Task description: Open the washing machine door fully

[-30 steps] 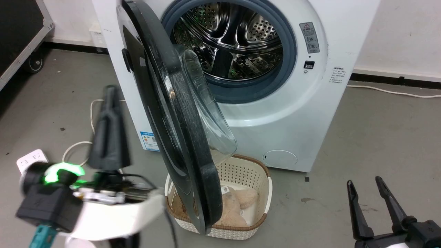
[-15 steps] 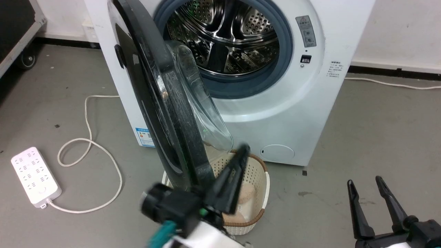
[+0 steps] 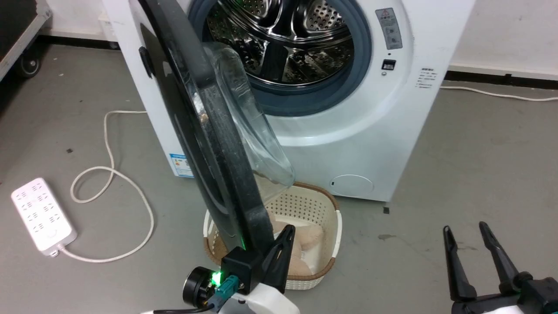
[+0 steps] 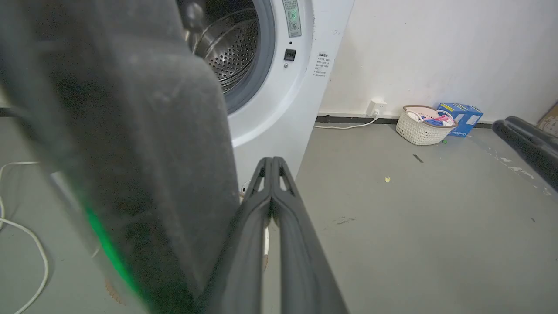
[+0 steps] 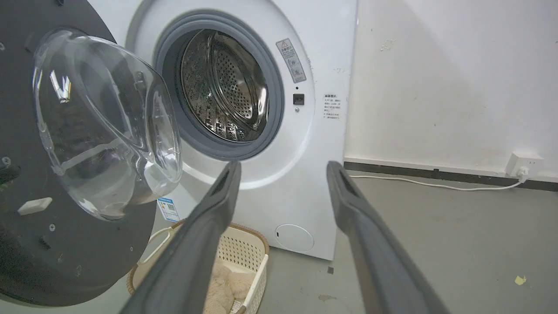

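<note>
The large round glossy black washing machine door [image 3: 218,144], with a clear bulging glass bowl, stands swung out from the white boxy front-loading washing machine [image 3: 348,144], exposing the perforated steel drum [image 3: 296,39]. The left gripper [image 3: 285,233] sits just beside the door's lower rim, above a cream perforated basket [image 3: 324,209], jaws closed on nothing. The right gripper [image 3: 465,227] hovers well apart over the grey floor [image 3: 436,152], jaws open.

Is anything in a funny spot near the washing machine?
Yes. The basket sits on the floor right under the half-open washing machine door. A white power strip and its looped cable lie loose beside the washing machine.
</note>
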Tool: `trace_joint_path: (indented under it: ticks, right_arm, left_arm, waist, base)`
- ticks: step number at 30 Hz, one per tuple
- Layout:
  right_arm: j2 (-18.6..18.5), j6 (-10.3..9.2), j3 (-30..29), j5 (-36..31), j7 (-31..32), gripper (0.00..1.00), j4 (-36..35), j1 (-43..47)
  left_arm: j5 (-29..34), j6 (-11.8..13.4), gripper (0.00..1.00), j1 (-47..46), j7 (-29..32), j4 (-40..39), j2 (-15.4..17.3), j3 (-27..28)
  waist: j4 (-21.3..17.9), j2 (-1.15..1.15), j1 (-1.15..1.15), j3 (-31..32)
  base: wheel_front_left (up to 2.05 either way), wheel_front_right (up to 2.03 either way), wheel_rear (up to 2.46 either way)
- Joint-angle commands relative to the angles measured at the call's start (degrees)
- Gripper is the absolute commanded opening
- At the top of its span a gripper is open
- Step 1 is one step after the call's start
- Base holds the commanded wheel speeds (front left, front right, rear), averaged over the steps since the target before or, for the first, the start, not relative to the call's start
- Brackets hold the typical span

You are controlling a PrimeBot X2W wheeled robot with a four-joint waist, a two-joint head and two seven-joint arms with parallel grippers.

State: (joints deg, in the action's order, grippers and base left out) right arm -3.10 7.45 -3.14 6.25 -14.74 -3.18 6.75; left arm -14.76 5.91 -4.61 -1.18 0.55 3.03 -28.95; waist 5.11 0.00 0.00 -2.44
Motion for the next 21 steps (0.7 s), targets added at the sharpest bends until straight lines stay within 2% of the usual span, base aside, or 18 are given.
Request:
trace_joint_path:
  ticks: [1,9,10,11,13,14,15,16,18,21]
  right_arm:
    - [0.2,0.03,0.0,0.4,-0.3,1.0,0.0,-0.9]
    - [0.2,0.03,0.3,0.8,-0.3,1.0,0.3,-0.4]
    - [0.2,0.03,0.4,0.9,-0.3,1.0,0.3,-0.1]
    - [0.2,0.03,0.4,0.9,-0.3,1.0,0.3,-0.1]
    - [0.2,0.03,0.3,1.2,-0.3,1.0,0.3,0.3]
    - [0.2,0.03,0.3,1.2,-0.3,1.0,0.3,0.3]
    - [0.2,0.03,0.4,1.3,-0.3,1.0,0.5,0.4]
    - [0.2,0.03,0.4,1.3,-0.3,1.0,0.5,0.4]
    - [0.2,0.03,1.1,1.1,-0.3,1.0,0.9,0.7]
    - [0.2,0.03,1.2,1.1,-0.3,1.0,0.9,0.8]
  left_arm:
    - [-0.2,0.2,0.0,0.1,-0.5,0.4,0.1,0.3]
    - [-1.7,0.6,0.0,0.7,-1.3,2.8,0.7,1.3]
    - [-1.8,0.8,0.0,1.1,-1.4,2.6,1.0,1.4]
    - [-1.8,0.8,0.0,1.1,-1.4,2.6,1.0,1.4]
    - [-1.7,0.9,0.0,1.8,-1.3,2.1,1.5,1.3]
    - [-1.7,0.9,0.0,1.8,-1.3,2.1,1.5,1.3]
    - [-1.6,1.0,0.0,2.2,-1.2,1.9,2.0,1.2]
    - [-1.6,1.0,0.0,2.2,-1.2,1.9,2.0,1.2]
    - [-1.6,1.4,0.0,2.6,-1.2,1.4,2.8,1.8]
    - [-1.8,1.9,0.0,2.7,-1.4,0.9,3.3,2.7]
  waist:
    - [0.3,0.0,0.0,-0.1]
    - [4.8,0.0,0.0,0.9]
    - [6.6,0.0,0.0,1.2]
    - [6.6,0.0,0.0,1.2]
    - [10.1,0.0,0.0,1.6]
    - [10.1,0.0,0.0,1.6]
    - [12.5,0.0,0.0,1.8]
    - [12.5,0.0,0.0,1.8]
    - [15.7,0.0,0.0,1.9]
    - [17.8,0.0,0.0,1.8]
  base:
    - [0.0,0.0,0.0]
    - [0.0,0.0,0.0]
    - [0.0,0.0,0.0]
    - [0.0,0.0,0.0]
    - [0.0,0.0,0.0]
    - [0.0,0.0,0.0]
    - [0.0,0.0,0.0]
    - [0.0,0.0,0.0]
    - [0.0,0.0,0.0]
    - [0.0,0.0,0.0]
